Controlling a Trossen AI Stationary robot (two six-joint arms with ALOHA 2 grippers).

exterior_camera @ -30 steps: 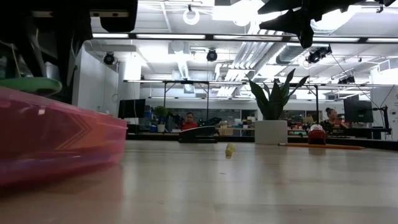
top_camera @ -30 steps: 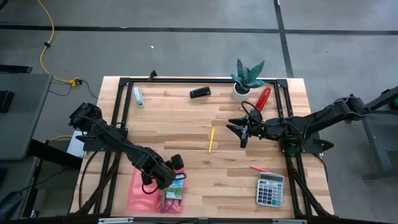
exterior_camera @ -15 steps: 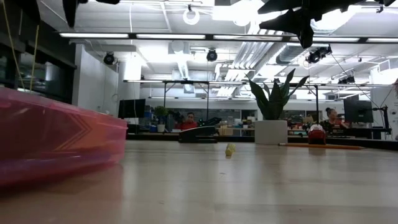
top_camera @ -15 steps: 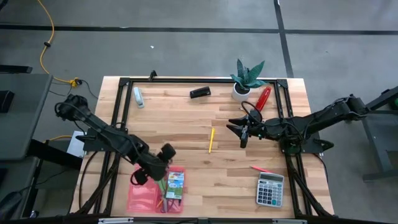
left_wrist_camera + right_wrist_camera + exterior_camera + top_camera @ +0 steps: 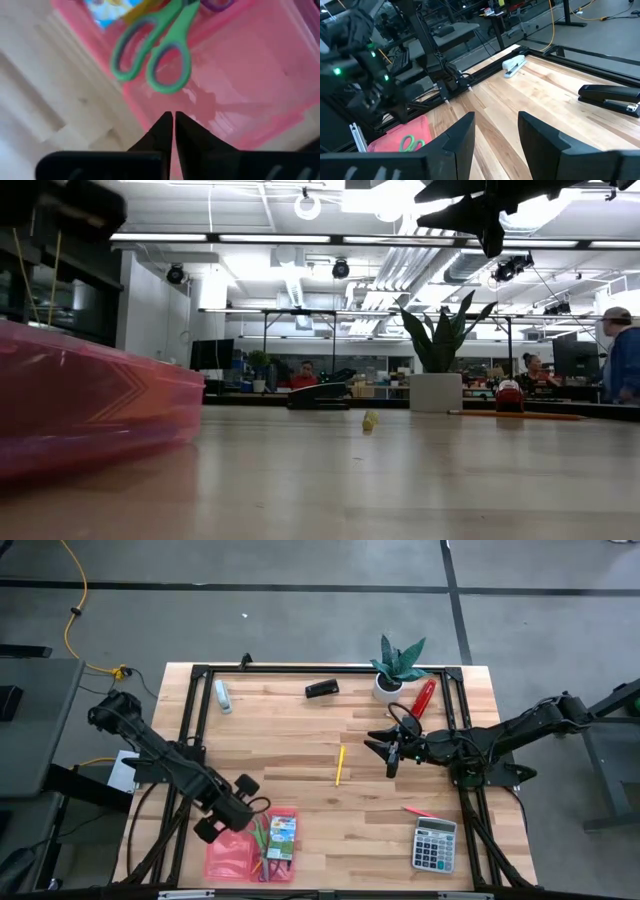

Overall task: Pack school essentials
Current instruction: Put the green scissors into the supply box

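A pink case (image 5: 232,852) lies near the table's near-left corner. In it lie the green-handled scissors (image 5: 155,55), a green-blue box (image 5: 282,837) and purple handles (image 5: 217,4). My left gripper (image 5: 226,812) is shut and hovers over the case's far-left corner, fingertips (image 5: 172,117) just short of the scissors' handles. A yellow pencil (image 5: 339,765) lies flat mid-table, and a red pencil (image 5: 418,811) lies by the calculator. My right gripper (image 5: 384,752) is open and raised, to the right of the yellow pencil.
A grey calculator (image 5: 435,843) sits near the right front. At the far edge stand a potted plant (image 5: 398,665), a red oblong object (image 5: 424,696), a black stapler (image 5: 322,689) and a white stapler (image 5: 222,696). A black frame (image 5: 190,720) runs along the table's edges. People show beyond the table.
My left gripper has drawn back from over the case's right half toward the table's left edge. The green scissors, which showed above the case's wall in the low view a second ago, now lie inside the case.
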